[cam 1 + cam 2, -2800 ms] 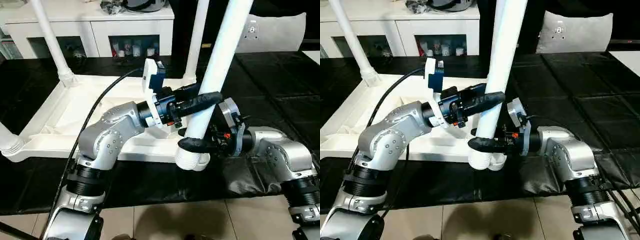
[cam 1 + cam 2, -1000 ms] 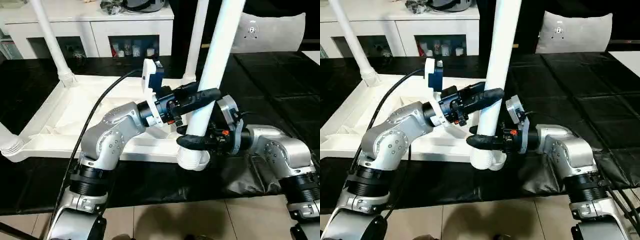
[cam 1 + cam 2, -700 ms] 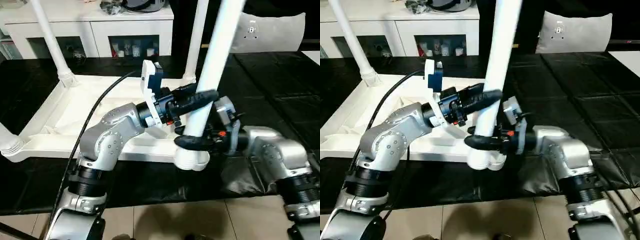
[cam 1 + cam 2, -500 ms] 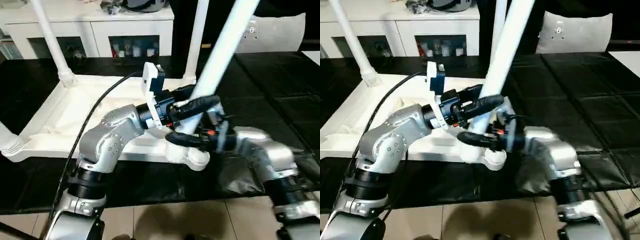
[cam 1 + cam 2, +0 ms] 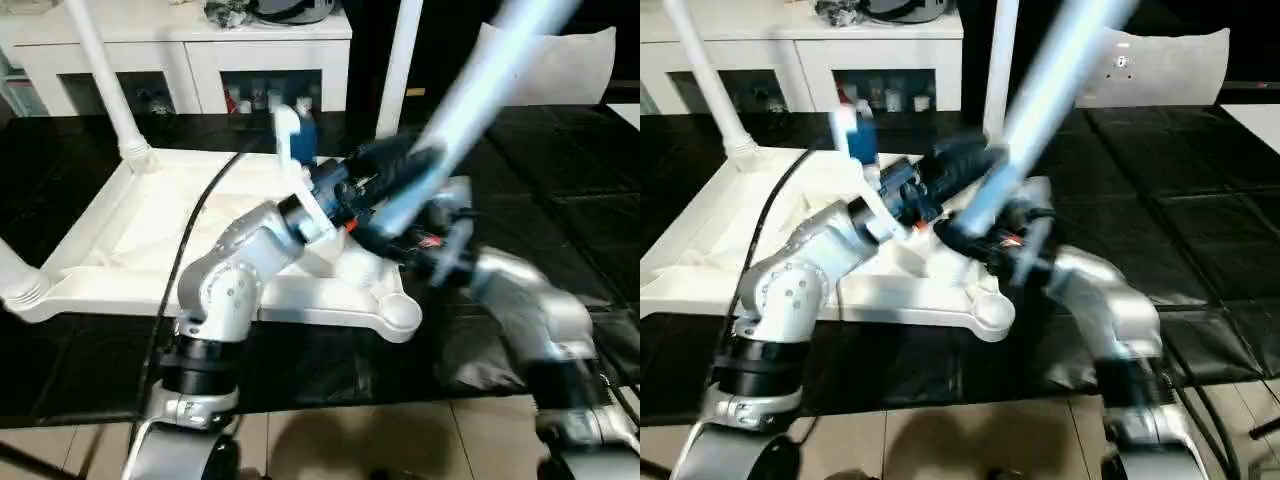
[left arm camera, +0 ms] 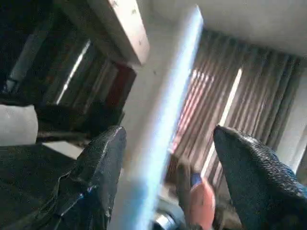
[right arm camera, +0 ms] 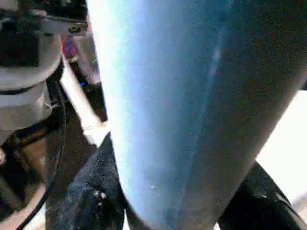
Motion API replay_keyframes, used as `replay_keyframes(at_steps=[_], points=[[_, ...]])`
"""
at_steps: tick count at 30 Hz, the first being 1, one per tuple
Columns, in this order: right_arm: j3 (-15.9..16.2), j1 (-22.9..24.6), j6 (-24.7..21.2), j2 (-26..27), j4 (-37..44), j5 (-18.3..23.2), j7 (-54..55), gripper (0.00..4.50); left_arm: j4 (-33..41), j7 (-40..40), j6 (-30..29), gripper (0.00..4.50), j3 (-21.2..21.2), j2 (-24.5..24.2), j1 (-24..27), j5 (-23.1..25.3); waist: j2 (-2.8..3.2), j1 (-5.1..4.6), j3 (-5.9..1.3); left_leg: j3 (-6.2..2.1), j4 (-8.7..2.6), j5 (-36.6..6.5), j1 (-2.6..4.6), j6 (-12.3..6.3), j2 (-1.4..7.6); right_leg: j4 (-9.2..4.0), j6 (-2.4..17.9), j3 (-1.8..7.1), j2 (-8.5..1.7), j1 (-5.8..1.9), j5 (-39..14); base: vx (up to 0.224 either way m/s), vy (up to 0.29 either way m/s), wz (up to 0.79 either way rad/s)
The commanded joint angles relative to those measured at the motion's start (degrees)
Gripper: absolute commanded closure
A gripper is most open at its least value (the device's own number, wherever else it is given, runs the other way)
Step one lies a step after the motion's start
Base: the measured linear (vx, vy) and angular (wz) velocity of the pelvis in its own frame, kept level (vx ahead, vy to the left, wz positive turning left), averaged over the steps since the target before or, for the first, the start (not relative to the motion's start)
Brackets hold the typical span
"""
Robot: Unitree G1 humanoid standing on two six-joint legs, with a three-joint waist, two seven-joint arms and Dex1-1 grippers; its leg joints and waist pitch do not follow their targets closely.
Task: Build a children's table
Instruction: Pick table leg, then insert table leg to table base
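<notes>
Left wrist: fingers [image 6: 96, 167] astride leg [image 6: 158, 124]

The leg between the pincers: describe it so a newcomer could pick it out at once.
Find the white tabletop lying underside up on the black mat. At its near right corner, a long white leg leans steeply to the right, between the left pincer and right pincer. The other legs, like the one at the far left corner, stand seated in their sockets.
</notes>
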State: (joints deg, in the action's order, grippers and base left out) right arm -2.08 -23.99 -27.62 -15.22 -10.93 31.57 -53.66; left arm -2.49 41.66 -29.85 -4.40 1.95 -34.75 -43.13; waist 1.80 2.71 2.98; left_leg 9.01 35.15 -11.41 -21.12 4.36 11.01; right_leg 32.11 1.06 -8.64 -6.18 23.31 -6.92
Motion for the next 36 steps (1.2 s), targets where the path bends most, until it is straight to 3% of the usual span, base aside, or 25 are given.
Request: replay_keyframes(at_steps=[1,6,7,8,9,10,11,12,15,16,17,18,20,25,29,30,32,35,36], points=[[-1.2,0.6,-0.2,0.2,2.4,0.7,1.7,2.62,-1.3,-0.4,-0.1,1.21,-1.5,-1.0,-0.7,-0.7,-0.81,0.05,-4.41,0.08,-3.89,-9.1,-0.31,-4.64,1.34,-4.3,4.8,2.41,-2.27,-3.98,-25.6,0.0,0.0,0.0],[-4.2,3.6,-1.3,-0.2,6.2,-1.1,8.1,2.62,-5.4,0.9,1.4,1.21,1.0,-7.2,-0.1,7.7,-0.59,-0.99,-4.18,-0.34,-4.18,-11.8,-0.02,-3.03,1.15,-5.05,1.1,2.0,-1.94,-3.64,-30.1,0.0,0.0,0.0],[-4.6,4.5,-1.3,-0.6,7.2,-2.2,10.2,2.62,-6.6,2.3,3.6,1.21,3.5,-10.5,0.5,11.7,-0.19,-1.12,-4.14,-0.4,-4.16,-12.3,0.1,-2.81,1.06,-5.26,0.8,1.92,-1.99,-3.52,-30.6,0.0,0.0,0.0],[-4.6,4.5,-1.3,-0.6,7.2,-2.2,10.2,2.62,-6.6,2.3,3.6,1.21,3.5,-10.5,0.5,11.7,-0.19,-1.12,-4.14,-0.4,-4.16,-12.3,0.1,-2.81,1.06,-5.26,0.8,1.92,-1.99,-3.52,-30.6,0.0,0.0,0.0],[-4.6,5.1,-1.1,-0.6,7.8,-3.2,12.2,2.62,-6.9,3.9,4.3,1.21,5.3,-12.7,1.1,13.6,0.09,-1.26,-4.17,-0.41,-4.23,-12.6,0.32,-2.54,1.12,-5.34,1.0,2.11,-2.03,-3.36,-29.7,0.0,0.0,0.0],[-4.8,5.9,1.8,-0.4,7.7,-7.2,17.9,2.62,-7.2,7.3,5.9,1.21,8.0,-16.2,2.3,16.3,0.24,-1.19,-4.29,-0.62,-4.43,-12.3,0.29,-2.24,1.29,-4.95,1.5,2.25,-2.16,-3.41,-28.4,0.0,0.0,0.0],[-5.4,5.7,1.4,-0.1,7.4,-7.6,19.7,2.62,-7.3,8.2,6.4,1.21,8.8,-17.1,2.6,17.1,0.24,-1.32,-4.22,-0.56,-4.49,-12.2,0.19,-2.02,1.31,-4.87,1.7,2.33,-2.12,-3.33,-28.0,0.0,0.0,0.0],[-5.6,5.6,1.3,0.0,7.2,-7.7,20.5,2.62,-7.3,8.6,6.6,1.21,9.2,-17.5,2.7,17.4,-0.27,-1.4,-4.26,-0.49,-4.47,-12.2,0.25,-1.88,1.27,-4.86,1.9,2.36,-2.12,-3.3,-27.9,0.0,0.0,0.0],[-7.3,5.4,-0.6,0.8,7.1,-8.6,25.7,2.62,-8.1,11.5,8.0,1.21,12.1,-20.5,3.1,20.5,0.16,-1.2,-4.41,-0.39,-4.49,-12.0,0.46,-1.81,1.48,-4.19,4.0,2.69,-2.4,-3.32,-25.7,0.0,0.0,0.0],[-7.3,5.4,-0.1,1.2,7.0,-8.9,26.7,2.62,-8.8,12.9,9.2,1.21,13.6,-22.0,3.2,22.4,0.18,-1.15,-4.33,-0.45,-4.58,-12.3,0.46,-1.94,1.47,-4.16,4.3,2.69,-2.39,-3.33,-25.5,0.0,0.0,0.0],[-7.3,5.4,0.5,1.4,6.9,-9.0,26.8,2.62,-9.2,13.4,9.8,1.21,14.4,-22.7,3.3,23.4,-0.25,-1.27,-4.28,-0.38,-4.62,-12.5,0.26,-2.08,1.44,-4.22,4.2,2.7,-2.38,-3.41,-25.6,0.0,0.0,0.0],[-7.2,5.4,1.1,1.6,6.9,-9.0,26.7,2.62,-9.5,13.9,10.3,1.21,15.0,-23.3,3.3,24.2,-0.1,-1.25,-4.28,-0.39,-4.61,-12.7,0.29,-2.0,1.41,-4.06,4.2,2.68,-2.42,-3.44,-25.7,0.0,0.0,0.0],[-5.4,5.7,2.3,0.8,6.8,-11.3,26.3,2.62,-10.5,15.1,12.1,1.21,16.6,-24.5,3.6,26.1,0.35,-1.24,-4.22,-0.38,-4.6,-13.2,0.38,-1.84,1.4,-4.23,4.1,2.72,-2.51,-3.41,-26.2,0.0,0.0,0.0],[-2.8,6.7,9.7,1.6,6.5,-19.3,33.4,2.62,-13.1,20.4,17.8,1.21,21.9,-27.5,4.4,31.1,0.18,-1.47,-4.15,-0.37,-4.75,-13.6,0.42,-0.8,1.36,-4.13,4.1,2.87,-2.6,-3.36,-26.6,0.0,0.0,0.0],[-2.5,7.0,6.4,1.6,7.0,-18.7,34.2,2.62,-14.0,21.8,19.0,1.21,23.3,-28.0,4.2,32.3,0.35,-1.61,-4.12,-0.4,-4.83,-14.8,0.52,-1.21,1.47,-4.08,4.8,3.01,-2.53,-3.41,-26.0,0.0,0.0,0.0],[-2.2,7.3,2.1,0.8,7.5,-18.1,34.0,2.62,-15.1,22.3,19.8,1.21,23.6,-28.1,3.8,33.0,0.38,-1.63,-4.14,-0.42,-4.82,-14.8,0.51,-1.36,1.47,-4.05,5.2,3.02,-2.51,-3.45,-25.5,0.0,0.0,0.0],[-2.3,7.5,0.2,0.4,7.5,-18.0,33.9,2.62,-16.1,22.8,20.8,1.21,23.8,-28.1,3.5,33.5,0.41,-1.6,-4.08,-0.44,-4.86,-15.0,0.53,-1.45,1.53,-4.03,5.5,3.04,-2.48,-3.47,-25.2,0.0,0.0,0.0],[-3.2,7.7,1.8,1.3,7.3,-17.8,34.3,2.62,-17.5,23.8,22.3,1.21,24.5,-28.3,3.2,34.4,0.54,-1.56,-4.15,-0.42,-4.82,-15.2,0.49,-1.25,1.52,-4.09,5.4,3.04,-2.66,-3.46,-25.3,0.0,0.0,0.0],[-3.1,7.7,4.5,1.5,7.0,-18.4,34.4,2.62,-18.1,24.4,23.0,1.21,25.0,-28.4,3.1,34.9,0.48,-1.57,-4.18,-0.43,-4.82,-15.3,0.51,-1.21,1.53,-4.12,5.3,3.02,-2.7,-3.39,-25.4,0.0,0.0,0.0]])
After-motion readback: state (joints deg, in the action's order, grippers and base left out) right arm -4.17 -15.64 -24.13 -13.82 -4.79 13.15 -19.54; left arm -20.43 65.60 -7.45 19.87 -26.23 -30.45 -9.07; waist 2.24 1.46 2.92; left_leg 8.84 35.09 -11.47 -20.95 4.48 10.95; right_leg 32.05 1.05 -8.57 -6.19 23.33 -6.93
